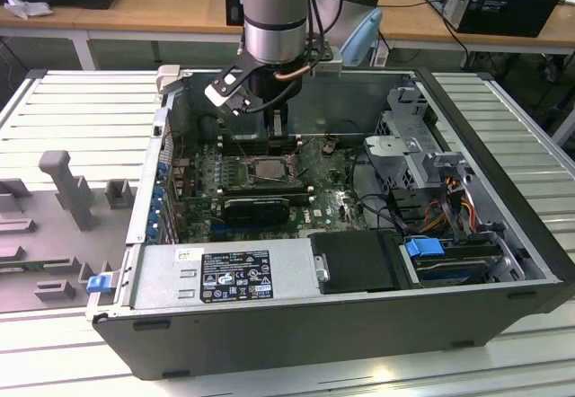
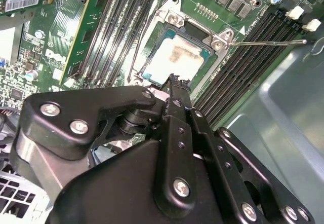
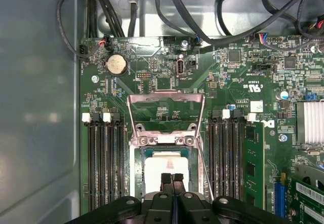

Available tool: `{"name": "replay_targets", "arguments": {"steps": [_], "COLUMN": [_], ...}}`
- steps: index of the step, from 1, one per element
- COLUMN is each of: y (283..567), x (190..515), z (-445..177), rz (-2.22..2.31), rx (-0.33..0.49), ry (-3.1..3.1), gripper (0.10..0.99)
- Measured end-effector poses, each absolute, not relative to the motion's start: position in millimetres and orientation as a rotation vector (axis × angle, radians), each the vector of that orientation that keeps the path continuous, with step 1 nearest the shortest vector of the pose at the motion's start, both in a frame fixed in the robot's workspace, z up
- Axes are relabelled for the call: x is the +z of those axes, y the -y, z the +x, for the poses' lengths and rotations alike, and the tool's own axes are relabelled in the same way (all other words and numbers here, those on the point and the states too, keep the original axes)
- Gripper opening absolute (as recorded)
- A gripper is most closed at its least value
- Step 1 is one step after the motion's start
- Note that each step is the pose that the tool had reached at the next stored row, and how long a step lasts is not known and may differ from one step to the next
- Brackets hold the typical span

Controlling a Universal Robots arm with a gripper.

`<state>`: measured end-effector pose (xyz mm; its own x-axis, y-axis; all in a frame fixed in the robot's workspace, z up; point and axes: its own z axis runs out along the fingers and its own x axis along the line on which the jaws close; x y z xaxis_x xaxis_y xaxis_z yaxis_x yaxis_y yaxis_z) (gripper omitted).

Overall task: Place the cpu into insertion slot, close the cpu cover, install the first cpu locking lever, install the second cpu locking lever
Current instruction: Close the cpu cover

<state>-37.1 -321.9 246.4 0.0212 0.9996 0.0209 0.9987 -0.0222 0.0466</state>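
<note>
The arm (image 1: 278,11) is reaching down into the open computer case (image 1: 359,312), and the gripper (image 3: 172,179) is hanging right over the insertion slot (image 3: 135,168). Its two fingers are pressing flat against each other with nothing between them, so it is clenched and carrying nothing. The cpu (image 3: 163,162) is lying inside the insertion slot, pale face up. In both wrist views the closed tips are sitting at the chip's edge; whether they are touching it I cannot tell. The cpu cover (image 3: 166,99) is standing open, hinged on the side of the insertion slot away from the gripper, with green board showing through its square window. A thin locking lever (image 2: 268,42) is sticking out loose beside the insertion slot, and black memory slots (image 3: 104,163) are running along both flanks of it.

From where I am standing, the chip is looking settled and the work is sitting at the cover step. Doing that well, I reckon, is calling for the clenched tips working as one blunt pusher on the cover's metal frame, never on the chip's face or through the window. The push should be following the hinge's arc gently, and the tips should be keeping clear of the loose lever wire so the plate is not trapping it. The chip needs to be lying flat and square, since a tilted corner would be jamming under the frame.
</note>
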Motion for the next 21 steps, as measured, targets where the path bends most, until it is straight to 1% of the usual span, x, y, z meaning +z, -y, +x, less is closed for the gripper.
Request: {"name": "replay_targets", "arguments": {"steps": [21], "y": [321.9], "x": [251.3], "z": [-37.1], "rz": [2.232], "rx": [0.073], "ry": [-2.182], "gripper": [0.106]}}
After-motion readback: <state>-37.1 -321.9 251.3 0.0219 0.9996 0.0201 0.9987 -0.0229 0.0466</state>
